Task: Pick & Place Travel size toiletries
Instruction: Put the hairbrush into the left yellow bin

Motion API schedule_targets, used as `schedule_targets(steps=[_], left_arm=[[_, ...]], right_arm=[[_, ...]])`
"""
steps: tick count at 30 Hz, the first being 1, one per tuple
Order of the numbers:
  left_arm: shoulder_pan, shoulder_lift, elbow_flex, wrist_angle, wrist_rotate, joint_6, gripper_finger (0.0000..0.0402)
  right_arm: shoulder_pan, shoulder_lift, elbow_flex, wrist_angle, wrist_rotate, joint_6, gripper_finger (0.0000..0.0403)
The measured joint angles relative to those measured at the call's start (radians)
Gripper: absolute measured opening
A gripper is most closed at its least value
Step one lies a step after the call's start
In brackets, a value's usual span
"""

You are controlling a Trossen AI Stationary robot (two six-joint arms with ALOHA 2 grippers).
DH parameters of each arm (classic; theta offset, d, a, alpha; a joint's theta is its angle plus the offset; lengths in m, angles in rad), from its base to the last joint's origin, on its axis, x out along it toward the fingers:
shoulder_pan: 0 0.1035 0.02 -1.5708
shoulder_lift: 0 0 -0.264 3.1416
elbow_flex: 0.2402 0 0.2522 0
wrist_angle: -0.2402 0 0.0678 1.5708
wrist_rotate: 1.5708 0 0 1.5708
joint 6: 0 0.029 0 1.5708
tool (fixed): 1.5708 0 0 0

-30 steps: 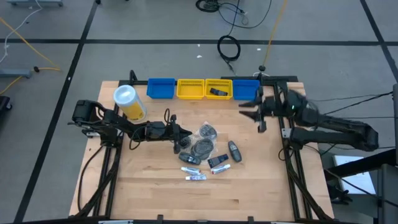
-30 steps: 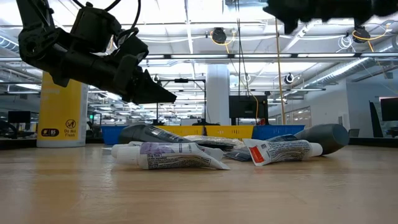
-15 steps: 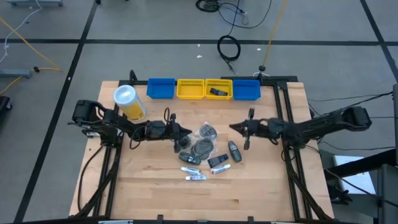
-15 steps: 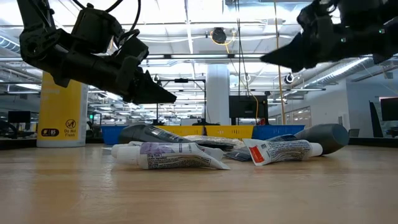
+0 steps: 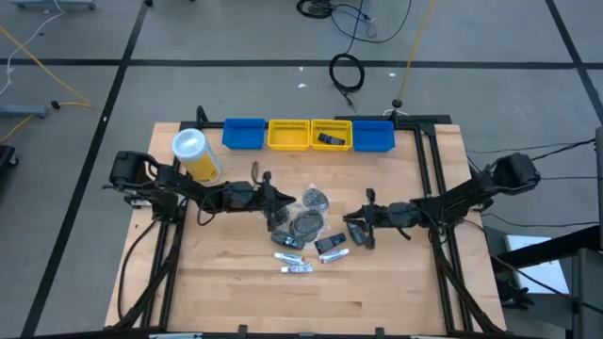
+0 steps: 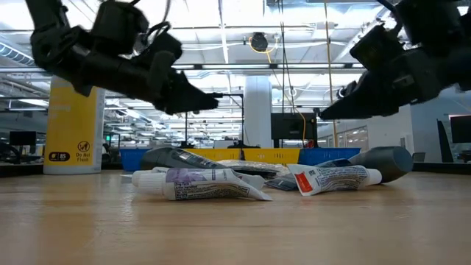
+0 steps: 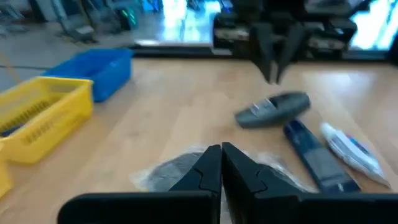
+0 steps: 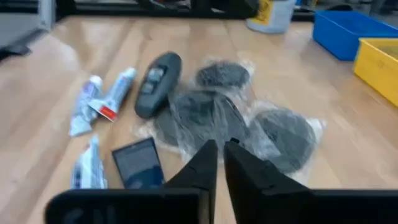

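1. Toiletries (image 5: 311, 231): wrapped grey discs (image 8: 205, 115), two dark bottles (image 8: 157, 74), a dark flat pack (image 8: 138, 162) and white tubes (image 8: 112, 93), heaped mid-bench (image 5: 226, 292).
2. One dark item (image 5: 330, 139) lies in a yellow bin (image 5: 332, 135); by my reading most of the job remains.
3. Left gripper (image 5: 283, 201) hovers over the heap's edge, jaws together, empty.
4. Right gripper (image 5: 350, 224) sits by one bottle, jaws nearly together, nothing held.

At the left of the low view, the yellow canister (image 6: 71, 132) bore "85" and "Do Not"; the tube labels were unreadable.
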Motion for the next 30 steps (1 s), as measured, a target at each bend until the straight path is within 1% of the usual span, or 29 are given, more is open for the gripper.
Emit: schedule_targets(steps=[2, 6, 8, 10, 12, 15, 18, 21, 23, 24, 27, 30], left_arm=[[-0.016, 0.0, 0.081, -0.187, -0.01, 0.028, 0.001], [-0.038, 0.001, 0.275, -0.627, -0.034, 0.059, 0.001], [-0.044, 0.001, 0.352, -0.773, -0.033, 0.055, 0.001], [-0.051, 0.001, 0.409, -0.863, -0.007, 0.057, 0.0015], [-0.057, 0.001, 0.445, -0.893, 0.038, 0.068, 0.0028], [-0.061, 0.003, 0.454, -0.873, 0.086, 0.071, 0.0069], [-0.051, 0.008, 0.453, -0.895, 0.065, 0.04, 0.0128], [-0.017, 0.007, 0.453, -0.908, 0.016, -0.07, 0.019], [0.014, 0.007, 0.453, -0.927, 0.033, -0.159, 0.0223], [0.033, 0.007, 0.453, -0.934, 0.062, -0.202, 0.0235], [0.087, 0.037, 0.453, -0.938, 0.155, -0.307, 0.0252], [0.126, 0.104, 0.452, -0.941, 0.217, -0.366, 0.025]], right_arm=[[0.022, 0.011, 0.0, -0.005, 0.052, 0.008, 0.006], [0.037, 0.019, 0.0, -0.019, 0.111, 0.005, 0.0121], [0.036, 0.02, -0.01, -0.021, 0.134, 0.002, 0.0153], [0.036, 0.021, -0.027, -0.019, 0.147, 0.0, 0.0184], [0.036, 0.021, -0.055, 0.015, 0.146, 0.007, 0.0213], [0.036, 0.021, -0.102, 0.116, 0.144, 0.024, 0.0246], [0.036, 0.021, -0.145, 0.232, 0.144, 0.028, 0.0265], [0.036, 0.021, -0.169, 0.301, 0.143, 0.028, 0.0272], [0.036, 0.021, -0.174, 0.314, 0.143, 0.028, 0.0271], [0.036, 0.021, -0.174, 0.314, 0.144, 0.028, 0.0269], [0.036, 0.021, -0.174, 0.315, 0.143, 0.027, 0.0263], [0.036, 0.021, -0.174, 0.321, 0.143, 0.025, 0.0258]])
